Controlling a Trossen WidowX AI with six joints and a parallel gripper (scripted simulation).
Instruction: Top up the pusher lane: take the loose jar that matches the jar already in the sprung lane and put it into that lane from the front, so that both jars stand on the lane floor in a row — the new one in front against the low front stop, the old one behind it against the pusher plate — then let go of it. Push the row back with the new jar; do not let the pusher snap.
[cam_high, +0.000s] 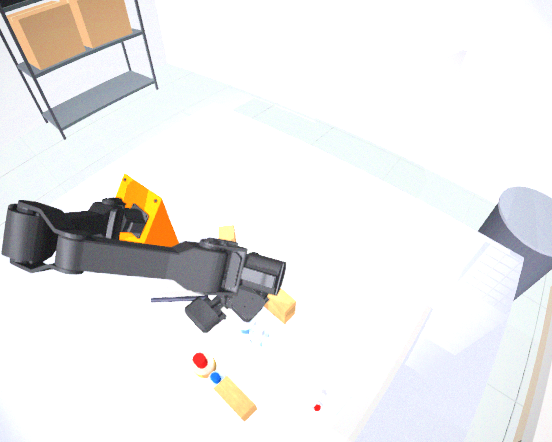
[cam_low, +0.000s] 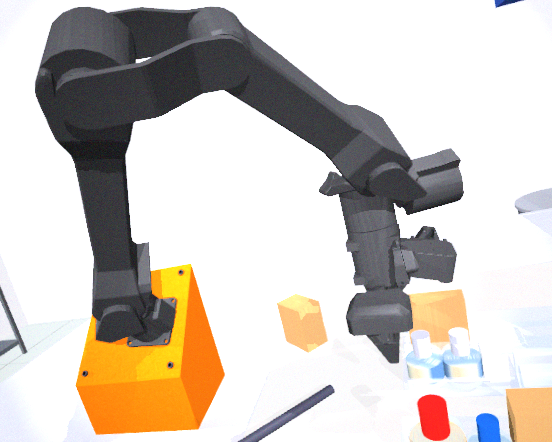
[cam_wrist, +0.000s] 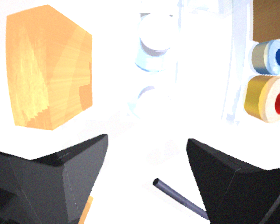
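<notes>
Two white-capped jars with pale blue and cream bodies stand upright in a row in the clear lane: the front jar (cam_low: 420, 345) (cam_wrist: 151, 102) and the rear jar (cam_low: 458, 342) (cam_wrist: 156, 37). They stand close together. The front stop and pusher plate are washed out, so contact with them cannot be told. My gripper (cam_wrist: 147, 142) is open and empty, with its fingers apart. In the exterior view its fingertips (cam_low: 393, 359) are beside the front jar, on the arm-base side. In the wrist view the front jar lies beyond the fingertips, not between them.
A red-capped jar (cam_high: 204, 365) (cam_low: 433, 417) (cam_wrist: 260, 98) and a blue-capped jar (cam_high: 215, 378) (cam_low: 488, 427) (cam_wrist: 264, 57) stand beside a wooden block (cam_high: 236, 398). Another block (cam_high: 283, 306) (cam_low: 440, 312) (cam_wrist: 50, 70) is across the lane. A dark rod (cam_high: 175, 299) (cam_low: 290, 414) (cam_wrist: 180, 197) lies near the gripper.
</notes>
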